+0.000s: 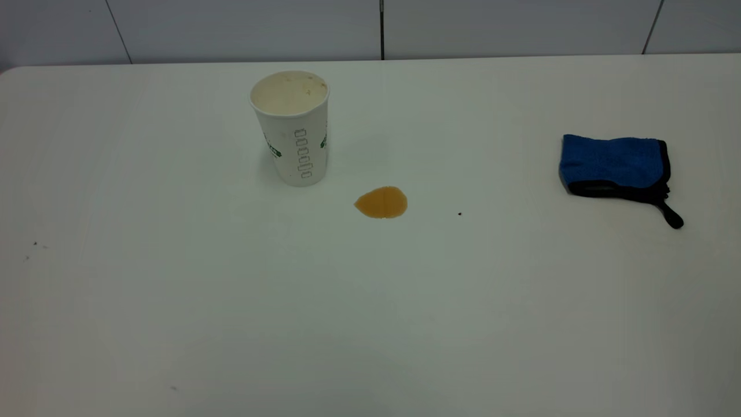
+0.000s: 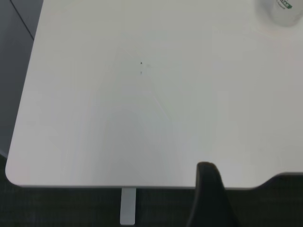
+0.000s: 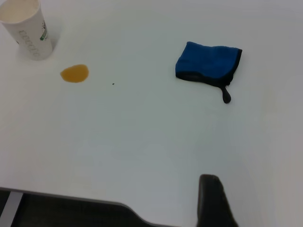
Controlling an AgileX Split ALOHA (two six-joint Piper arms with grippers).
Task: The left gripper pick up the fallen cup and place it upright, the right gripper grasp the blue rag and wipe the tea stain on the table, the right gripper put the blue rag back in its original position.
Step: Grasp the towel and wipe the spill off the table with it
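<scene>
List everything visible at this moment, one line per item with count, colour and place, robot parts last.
cup: one, white paper with green print, upright, left of centre toward the far edge.
tea stain: one, amber, beside the cup, toward the rag.
blue rag: one, blue with black trim, folded, on the right.
table: one, white, under everything.
wall panels: grey, behind the table.
left claw: one dark finger showing in the left wrist view, over the near table edge.
right claw: one dark finger showing in the right wrist view, over the near table edge.
</scene>
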